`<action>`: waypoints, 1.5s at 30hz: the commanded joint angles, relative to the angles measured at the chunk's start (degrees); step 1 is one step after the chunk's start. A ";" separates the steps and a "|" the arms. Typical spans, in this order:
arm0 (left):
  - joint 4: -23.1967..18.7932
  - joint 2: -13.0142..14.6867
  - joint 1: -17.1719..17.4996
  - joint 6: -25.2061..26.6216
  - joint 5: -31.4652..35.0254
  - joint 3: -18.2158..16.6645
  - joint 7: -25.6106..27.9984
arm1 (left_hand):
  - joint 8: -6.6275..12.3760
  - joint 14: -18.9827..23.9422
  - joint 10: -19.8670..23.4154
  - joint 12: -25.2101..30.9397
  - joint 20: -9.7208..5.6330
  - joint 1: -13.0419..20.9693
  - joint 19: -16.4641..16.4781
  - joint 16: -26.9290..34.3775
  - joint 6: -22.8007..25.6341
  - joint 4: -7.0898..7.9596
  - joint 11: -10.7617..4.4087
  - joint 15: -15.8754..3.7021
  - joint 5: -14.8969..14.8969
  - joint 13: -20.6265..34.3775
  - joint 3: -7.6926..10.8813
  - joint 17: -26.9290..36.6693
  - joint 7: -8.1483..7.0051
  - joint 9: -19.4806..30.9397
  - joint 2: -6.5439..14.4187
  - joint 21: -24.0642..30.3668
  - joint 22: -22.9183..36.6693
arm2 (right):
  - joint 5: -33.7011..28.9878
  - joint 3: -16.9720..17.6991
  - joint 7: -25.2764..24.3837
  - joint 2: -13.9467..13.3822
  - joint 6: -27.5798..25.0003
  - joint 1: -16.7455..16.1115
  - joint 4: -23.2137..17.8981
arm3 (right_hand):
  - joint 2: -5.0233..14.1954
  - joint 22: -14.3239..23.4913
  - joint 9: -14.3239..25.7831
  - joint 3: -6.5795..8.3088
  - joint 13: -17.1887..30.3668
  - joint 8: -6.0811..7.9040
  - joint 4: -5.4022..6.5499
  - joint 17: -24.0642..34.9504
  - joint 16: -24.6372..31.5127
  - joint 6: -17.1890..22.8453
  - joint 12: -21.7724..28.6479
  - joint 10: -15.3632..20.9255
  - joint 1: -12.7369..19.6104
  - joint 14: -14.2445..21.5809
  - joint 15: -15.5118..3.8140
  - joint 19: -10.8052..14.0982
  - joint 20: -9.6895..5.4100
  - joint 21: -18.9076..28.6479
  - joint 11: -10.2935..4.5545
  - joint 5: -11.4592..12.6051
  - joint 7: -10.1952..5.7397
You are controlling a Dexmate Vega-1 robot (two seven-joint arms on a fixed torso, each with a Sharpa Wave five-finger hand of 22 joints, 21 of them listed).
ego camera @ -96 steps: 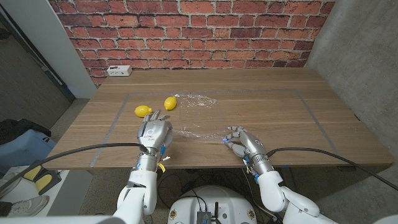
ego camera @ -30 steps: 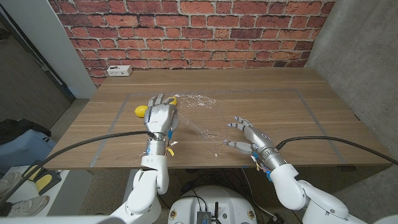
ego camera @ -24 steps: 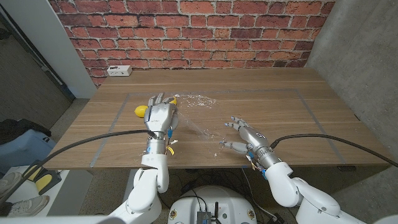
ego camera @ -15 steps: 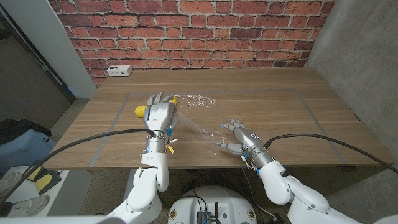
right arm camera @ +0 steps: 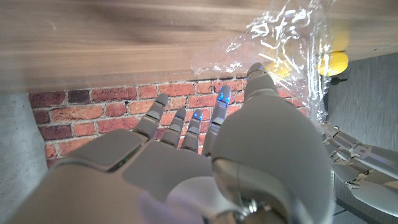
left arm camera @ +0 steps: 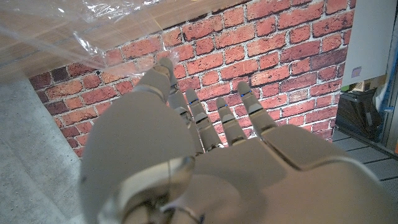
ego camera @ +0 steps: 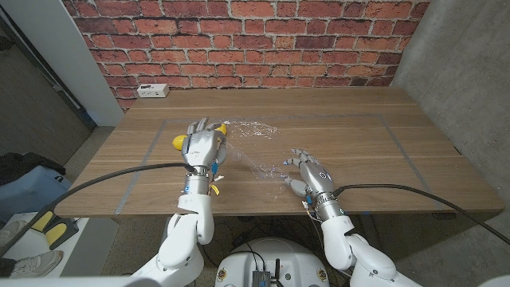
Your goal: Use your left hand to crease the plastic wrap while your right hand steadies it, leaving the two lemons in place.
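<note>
Wooden table (ego camera: 358,135) with grey tape lines marking a rectangle on the top. Red brick wall (ego camera: 239,40) behind it, grey concrete wall on the right side, pale panel on the left. White power strip (ego camera: 151,90) at the table's far left corner.

Wrap (ego camera: 251,147) lies crumpled mid-table, running from the far part near the lemons down toward the right hand. Two lemons: one (ego camera: 181,143) peeks out just left of the left hand, the other (ego camera: 221,127) just past its fingertips, touching the wrap's far edge.

Left hand (ego camera: 203,147) raised over the wrap's left edge, back to the camera, fingers apart and straight, pinching the wrap's edge between thumb and index finger. Right hand (ego camera: 311,174) at the wrap's near right edge, fingers spread and released; whether they touch the film can't be told.
</note>
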 commanded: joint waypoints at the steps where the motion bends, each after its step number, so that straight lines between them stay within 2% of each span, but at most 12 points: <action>1: -2.91 1.57 2.89 -2.33 -5.40 -3.00 0.31 | 1.55 0.39 0.43 -0.16 0.35 0.04 0.10 -0.16 5.50 0.13 -0.05 -4.45 0.50 0.13 0.48 0.20 5.32 4.41 -0.52 -0.11 0.21 | -1.95 -1.83 -7.87 4.00 4.51 3.12 7.29 | 1.18 0.08 -0.27 1.07 0.11 3.36 -0.64 0.37 1.23 8.18 0.86 4.69 2.92 2.18 -4.33 2.11 -1.12 0.55 -2.13 -0.11 0.92; 3: -3.61 2.28 3.71 -2.94 -6.78 -3.82 -0.01 | 1.56 0.37 0.39 -0.20 0.35 0.05 0.13 -0.16 5.44 0.13 -0.12 -4.47 0.57 0.13 0.56 0.21 5.29 4.51 -0.56 -0.10 0.22 | -1.37 -1.91 -8.58 4.49 5.83 3.70 8.37 | 1.79 0.08 -0.43 1.51 0.09 3.86 -0.74 0.40 1.49 9.61 1.00 5.68 3.73 2.62 -4.45 2.46 -1.37 0.60 -2.24 -0.28 1.05; 5: -4.27 2.72 4.59 -3.19 -8.07 -4.59 -0.31 | 1.60 0.30 0.33 -0.25 0.36 0.05 0.12 -0.18 5.47 0.16 -0.08 -4.45 0.67 0.13 0.66 0.22 5.40 4.65 -0.60 -0.11 0.22 | -0.87 -2.08 -9.26 5.04 7.17 4.35 9.51 | 3.11 0.08 -0.72 2.41 0.05 4.82 -0.80 0.54 1.98 12.41 1.20 7.17 5.05 3.38 -5.32 2.66 -1.74 0.54 -3.26 -0.67 1.04; 8: -4.90 3.46 5.66 -2.70 -8.84 -5.19 -0.95 | 1.63 0.22 0.17 -0.36 0.17 0.03 0.29 -0.20 5.44 0.21 -0.02 -4.48 0.81 0.14 0.82 0.23 5.55 4.86 -0.66 -0.06 0.24 | 0.04 -2.04 -10.06 5.68 8.75 4.97 10.63 | 4.64 0.09 -1.18 3.63 0.04 4.98 -0.70 0.90 2.80 13.52 1.47 9.13 6.48 4.35 -6.54 3.21 -2.77 0.62 -4.51 -1.74 1.54; 11: -5.42 3.77 6.81 -2.15 -9.95 -5.89 -1.26 | 1.66 -0.13 -0.40 -0.62 0.12 -0.03 0.30 -0.31 5.38 0.28 0.16 -4.39 0.94 0.14 0.99 0.25 5.41 5.13 -0.74 -0.06 0.25 | 0.50 -1.86 -11.16 6.08 9.85 5.25 11.30 | 4.71 0.09 -1.38 3.93 0.03 4.95 -0.68 1.01 3.16 13.79 1.57 9.94 6.91 4.83 -7.10 3.66 -3.12 0.72 -3.82 -2.37 2.24; 15: -6.28 4.86 7.99 -2.16 -12.25 -6.85 -2.84 | 1.37 -1.16 -2.13 -1.33 0.10 -0.31 -0.19 -0.56 4.92 0.46 0.16 -3.90 1.04 0.18 1.30 0.25 4.71 5.46 -0.89 -0.27 0.29 | 1.09 -1.20 -12.57 6.38 10.70 5.19 11.44 | 4.76 0.08 -1.49 4.15 0.04 4.89 -0.64 1.08 3.31 13.84 1.65 10.56 7.20 4.89 -7.44 3.85 -3.28 0.75 -4.15 -2.78 2.43; 25: -5.77 7.50 5.78 -3.25 -15.39 -5.76 -7.52 | 0.27 -3.62 -4.49 -2.02 0.14 -1.03 -1.76 -0.87 4.32 0.81 0.42 -2.52 0.75 0.27 1.35 0.14 3.94 5.03 -0.92 -0.90 0.37 | 1.71 0.63 -15.81 6.81 11.17 4.52 11.21 | 4.89 0.07 -1.12 4.70 0.07 5.16 -0.54 1.27 3.72 13.96 1.67 11.52 7.80 5.17 -7.74 4.06 -3.26 0.71 -3.81 -3.60 3.01; 28: -5.47 8.09 4.90 -3.87 -16.19 -5.35 -8.35 | 0.25 -3.61 -4.46 -1.96 0.10 -1.01 -1.76 -0.79 4.44 0.79 0.39 -2.55 0.71 0.28 1.37 0.12 4.02 5.03 -0.87 -0.90 0.38 | 2.02 1.28 -15.52 6.48 10.33 3.86 10.35 | 4.86 0.07 -0.98 4.78 0.07 5.29 -0.50 1.31 3.81 14.06 1.66 11.71 7.86 5.22 -7.88 4.05 -3.23 0.68 -3.78 -3.78 2.95; 31: -5.02 7.60 3.97 -3.51 -16.21 -4.64 -8.17 | 0.20 -3.63 -4.43 -1.90 -0.03 -0.99 -1.81 -0.72 4.38 0.76 0.38 -2.55 0.67 0.29 1.41 0.10 4.00 5.13 -0.82 -0.92 0.39 | 2.73 2.17 -12.42 4.74 8.71 3.01 7.84 | 4.73 0.07 -0.82 4.86 0.08 5.39 -0.45 1.34 3.78 14.06 1.37 11.29 7.91 4.95 -7.47 4.15 -3.08 0.68 -3.98 -4.04 2.86; 33: -4.69 6.96 3.36 -3.03 -16.20 -4.28 -7.73 | 0.17 -3.35 -4.11 -1.72 -0.04 -0.92 -1.76 -0.55 4.27 0.70 0.38 -2.71 0.63 0.30 1.48 0.08 4.29 5.32 -0.78 -0.90 0.41 | 4.37 3.07 -10.11 3.09 9.24 2.26 6.02 | 3.89 0.06 -1.13 4.24 0.11 5.32 0.48 1.36 3.57 14.23 0.65 10.14 6.18 4.48 -6.31 4.25 -2.15 0.63 -3.29 -4.86 2.01; 39: -4.28 5.73 1.32 0.27 -14.70 -2.49 -8.03 | 0.23 -2.74 -3.33 -1.33 0.14 -0.73 -1.39 -0.27 4.37 0.57 0.61 -2.91 0.64 0.32 1.71 0.06 4.71 5.76 -0.64 -0.75 0.43 | 8.80 4.76 3.07 -4.13 8.94 0.93 -0.76 | 0.88 0.09 -2.87 1.78 0.31 -0.32 3.18 1.01 0.70 3.48 -2.56 4.07 -1.93 0.06 -2.13 1.28 0.47 -1.06 -0.12 -6.14 1.87; 45: -3.36 5.24 -2.06 4.77 -10.53 1.11 -10.26 | 0.29 -2.35 -2.89 -1.12 0.51 -0.69 -1.07 -0.16 4.45 0.53 0.35 -2.89 0.70 0.33 1.85 0.05 5.15 6.14 -0.64 -0.62 0.45 | 10.05 5.64 10.74 -7.82 5.48 -0.11 -5.07 | -0.45 0.08 -3.53 2.14 0.47 -4.78 1.98 0.89 -1.41 -4.49 -3.91 -1.38 -2.72 -2.85 -0.17 -0.79 1.57 -2.02 1.29 -5.20 0.55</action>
